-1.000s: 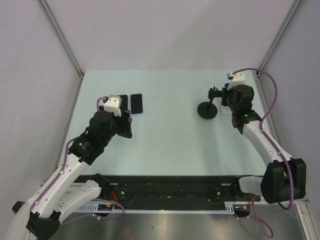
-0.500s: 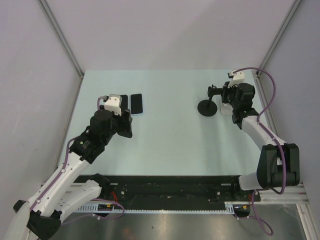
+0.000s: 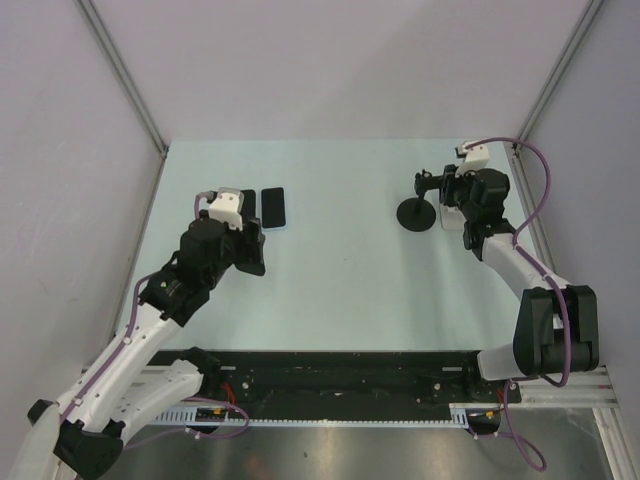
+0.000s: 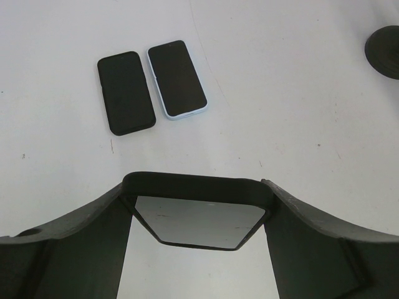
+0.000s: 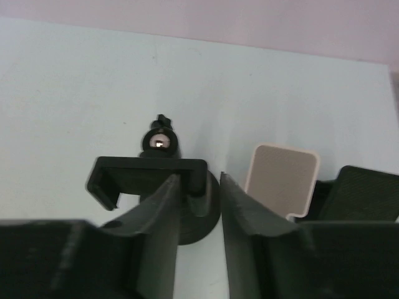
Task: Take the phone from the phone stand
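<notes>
A lab cell — plain walls (image 3: 350, 60), aluminium posts (image 3: 120, 70) — pale table (image 3: 340, 270).

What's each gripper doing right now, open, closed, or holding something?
Left gripper: closed on a dark phone.
Right gripper: slightly open, nothing visibly held, right at the phone stand.

Fingers of the right gripper (image 5: 199, 187) mask the phone stand (image 5: 149, 171) below its cradle; any grip there cannot be told. From the left wrist, the stand's base is cropped. Well left of the stand, fingers of the left gripper (image 4: 199, 190) cover the side edges of the clamped phone (image 4: 199, 223).
</notes>
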You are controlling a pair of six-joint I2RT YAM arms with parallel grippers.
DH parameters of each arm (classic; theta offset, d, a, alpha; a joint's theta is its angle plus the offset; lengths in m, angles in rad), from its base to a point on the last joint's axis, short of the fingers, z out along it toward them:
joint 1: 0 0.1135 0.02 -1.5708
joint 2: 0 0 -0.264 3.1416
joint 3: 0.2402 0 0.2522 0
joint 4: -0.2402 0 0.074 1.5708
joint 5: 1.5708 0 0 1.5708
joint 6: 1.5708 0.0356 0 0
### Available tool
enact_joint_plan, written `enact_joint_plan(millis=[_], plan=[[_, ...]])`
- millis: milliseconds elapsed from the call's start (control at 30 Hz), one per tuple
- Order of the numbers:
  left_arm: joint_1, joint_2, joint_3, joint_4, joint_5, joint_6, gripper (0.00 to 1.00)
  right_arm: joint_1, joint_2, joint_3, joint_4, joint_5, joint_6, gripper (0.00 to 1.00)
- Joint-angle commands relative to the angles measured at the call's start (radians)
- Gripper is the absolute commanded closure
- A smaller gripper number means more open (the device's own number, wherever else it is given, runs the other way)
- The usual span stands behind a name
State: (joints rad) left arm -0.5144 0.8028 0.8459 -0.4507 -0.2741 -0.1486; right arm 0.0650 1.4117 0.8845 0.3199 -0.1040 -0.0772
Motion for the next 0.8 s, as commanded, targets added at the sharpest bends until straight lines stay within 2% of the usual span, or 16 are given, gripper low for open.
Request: enact_joint_plan(millis=[0, 33, 233, 333, 467, 567, 767], plan=[[0.013, -0.004, 0.012, 0.075, 0.032, -0.005, 1.00, -0.001, -0.068, 0.016, 0.093, 0.001, 0.008, 0.54], [0.013, -0.002, 0.013, 0.076, 0.035, -0.006, 0.99, 0.001, -0.092, 0.018, 0.088, 0.003, 0.011, 0.43], [0.025, 0.001, 0.015, 0.078, 0.113, -0.052, 1.00, 0.044, -0.219, 0.016, 0.010, 0.075, 0.028, 0.15], [0.025, -0.001, 0.019, 0.079, 0.131, -0.080, 0.99, 0.091, -0.284, 0.016, -0.059, 0.073, 0.057, 0.11], [0.025, -0.004, 0.028, 0.081, 0.144, -0.149, 1.00, 0.206, -0.397, 0.014, -0.160, 0.037, 0.106, 0.11], [0.025, -0.007, 0.038, 0.079, 0.185, -0.233, 1.00, 0.355, -0.434, -0.016, -0.203, 0.026, 0.119, 0.11], [0.025, -0.027, 0.047, 0.081, 0.245, -0.371, 0.99, 0.697, -0.464, -0.125, -0.116, 0.041, 0.160, 0.12]])
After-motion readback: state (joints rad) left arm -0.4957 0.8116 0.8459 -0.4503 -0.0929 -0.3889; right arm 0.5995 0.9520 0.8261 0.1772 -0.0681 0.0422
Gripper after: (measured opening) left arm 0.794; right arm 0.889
